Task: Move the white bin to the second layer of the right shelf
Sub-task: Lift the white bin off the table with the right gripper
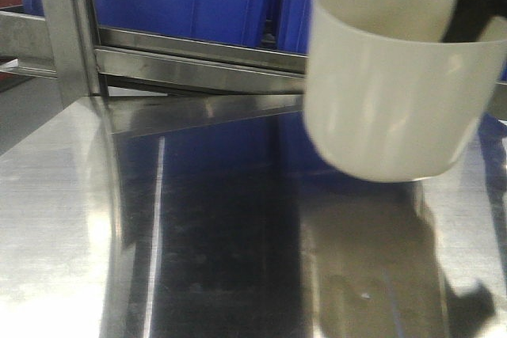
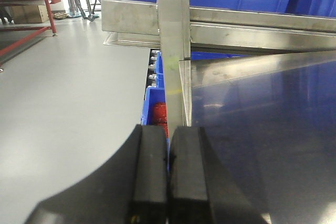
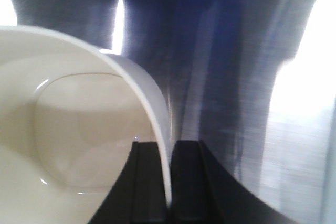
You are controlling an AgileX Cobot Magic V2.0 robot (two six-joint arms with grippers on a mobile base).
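Bin [image 1: 380, 93], empty, has its wall pinched between the jaws of our right gripper [image 3: 169, 150]; our left gripper [image 2: 168, 132] is clenched on nothing.

Light comes from above and is fairly bright: in the front view the polished steel tabletop [image 1: 63, 235] throws back pale glare streaks and a deep blue reflection, and the white bin [image 1: 388, 85] is smeared soft at its edges, with a murky shadow below it. The right wrist view is poorest, with blown-out white patches, streaky blur and the bin's rim out of focus. The left wrist view is sharp and evenly lit, with only the left claw [image 2: 168, 135] dark and soft up close.
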